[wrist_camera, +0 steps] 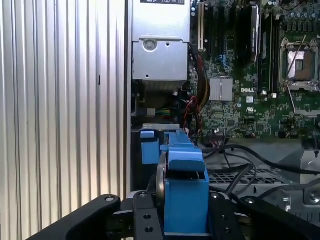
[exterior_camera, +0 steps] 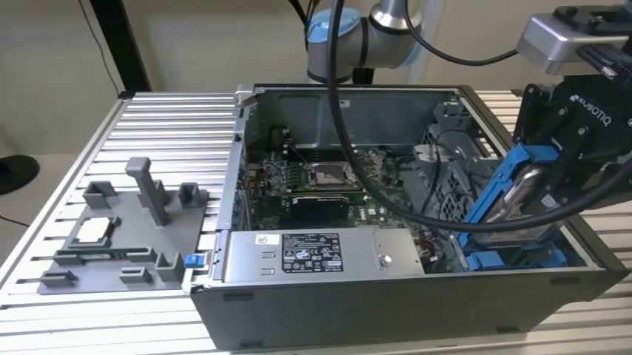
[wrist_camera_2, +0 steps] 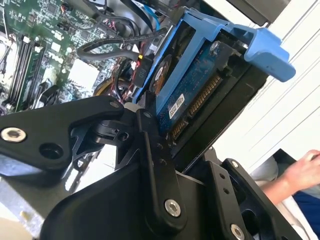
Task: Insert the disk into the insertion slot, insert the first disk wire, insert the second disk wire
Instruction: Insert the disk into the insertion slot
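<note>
My gripper (exterior_camera: 541, 194) is shut on the disk (exterior_camera: 522, 183), a silver drive in a bright blue carrier frame. I hold it upright over the right end of the open computer case in the exterior view. Just below it sits the insertion slot (exterior_camera: 513, 251), a grey bay with blue tabs. In the first wrist view the black fingers (wrist_camera_2: 150, 150) clamp the disk (wrist_camera_2: 192, 87) from both sides, and its blue frame (wrist_camera: 182, 175) stands edge-on between them. A black wire with a connector (wrist_camera_2: 141, 64) lies loose in the case beside the disk.
A grey power-supply box (exterior_camera: 316, 255) lies along the case's front wall, with the motherboard and CPU socket (exterior_camera: 326, 174) behind it. A grey fixture (exterior_camera: 118, 237) with small parts stands on the ribbed table at the exterior view's left. A person's hand (wrist_camera_2: 306, 172) rests beyond the case.
</note>
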Robot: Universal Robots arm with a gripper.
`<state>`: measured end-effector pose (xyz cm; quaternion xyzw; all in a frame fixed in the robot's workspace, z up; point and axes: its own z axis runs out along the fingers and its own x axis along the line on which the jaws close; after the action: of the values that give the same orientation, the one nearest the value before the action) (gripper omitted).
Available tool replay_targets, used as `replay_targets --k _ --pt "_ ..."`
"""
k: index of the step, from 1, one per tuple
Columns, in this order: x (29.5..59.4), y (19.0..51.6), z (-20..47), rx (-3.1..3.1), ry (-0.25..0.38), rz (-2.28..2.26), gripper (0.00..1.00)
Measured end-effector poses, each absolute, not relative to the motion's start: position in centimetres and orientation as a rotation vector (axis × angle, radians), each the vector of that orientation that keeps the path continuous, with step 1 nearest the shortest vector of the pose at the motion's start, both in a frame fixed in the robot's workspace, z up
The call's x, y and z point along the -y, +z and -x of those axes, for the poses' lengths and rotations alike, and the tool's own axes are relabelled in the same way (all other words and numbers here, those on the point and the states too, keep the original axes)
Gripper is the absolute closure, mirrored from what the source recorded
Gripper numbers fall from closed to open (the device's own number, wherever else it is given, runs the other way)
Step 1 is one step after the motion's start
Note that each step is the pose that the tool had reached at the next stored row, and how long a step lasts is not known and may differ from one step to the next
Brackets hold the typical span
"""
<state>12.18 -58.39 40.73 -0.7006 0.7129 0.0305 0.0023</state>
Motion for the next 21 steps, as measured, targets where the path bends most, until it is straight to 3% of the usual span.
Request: replay_targets --k 21 --pt "58.4 38.9 -12.2 -2.233 0.102 2.195 1.0"
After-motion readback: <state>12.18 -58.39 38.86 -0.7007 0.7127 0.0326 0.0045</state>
